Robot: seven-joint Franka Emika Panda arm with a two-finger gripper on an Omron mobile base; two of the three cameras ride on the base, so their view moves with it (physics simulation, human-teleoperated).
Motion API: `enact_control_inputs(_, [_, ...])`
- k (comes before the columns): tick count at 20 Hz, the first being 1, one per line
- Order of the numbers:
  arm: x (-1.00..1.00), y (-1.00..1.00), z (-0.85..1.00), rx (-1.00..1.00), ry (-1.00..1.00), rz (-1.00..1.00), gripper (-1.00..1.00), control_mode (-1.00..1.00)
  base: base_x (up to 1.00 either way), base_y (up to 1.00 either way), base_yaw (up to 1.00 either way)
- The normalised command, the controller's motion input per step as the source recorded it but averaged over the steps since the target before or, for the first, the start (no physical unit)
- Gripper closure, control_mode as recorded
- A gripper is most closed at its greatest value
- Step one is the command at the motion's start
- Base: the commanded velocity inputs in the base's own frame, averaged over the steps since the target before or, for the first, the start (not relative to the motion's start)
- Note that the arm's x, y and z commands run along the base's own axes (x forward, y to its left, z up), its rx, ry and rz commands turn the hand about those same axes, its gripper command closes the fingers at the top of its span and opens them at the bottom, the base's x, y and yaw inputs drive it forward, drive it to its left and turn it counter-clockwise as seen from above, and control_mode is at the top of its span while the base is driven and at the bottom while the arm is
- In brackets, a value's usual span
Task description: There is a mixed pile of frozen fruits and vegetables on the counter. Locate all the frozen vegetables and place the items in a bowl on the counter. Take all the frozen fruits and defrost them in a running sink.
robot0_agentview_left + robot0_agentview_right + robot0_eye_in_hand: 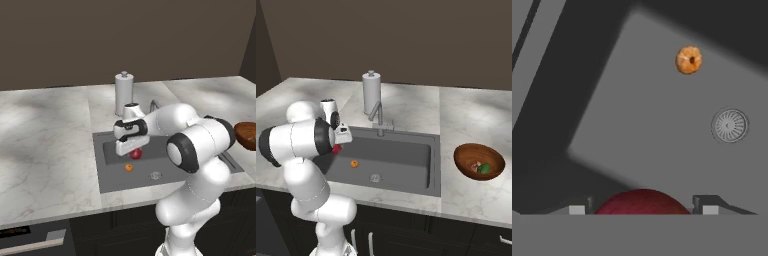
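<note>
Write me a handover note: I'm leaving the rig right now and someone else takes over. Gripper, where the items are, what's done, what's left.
Gripper: over the sink, fingers either side of the apple; apple not yet released.
Orange: on the sink floor, near the drain.
Mushroom and green piece: in the bowl on the counter, right of the sink.
Done: both vegetables bowled, orange in the sink.
Left: drop the apple in the sink; no water is visible from the faucet, so probably turn it on.
</note>
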Motion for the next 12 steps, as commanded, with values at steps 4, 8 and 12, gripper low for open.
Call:
enact_control_inputs(4, [0.35, -0.36, -0.53, 0.0, -0.03, 0.0, 1.0, -1.0, 0.0, 0.0, 0.0])
enact_control_inputs(8, [0.23, -0.36, -0.49, 0.0, -0.04, 0.0, 1.0, -1.0, 0.0, 0.0, 0.0])
enact_control_inputs(12, [0.18, -0.28, -0.49, 0.0, -0.06, 0.0, 1.0, -1.0, 0.0, 0.0, 0.0])
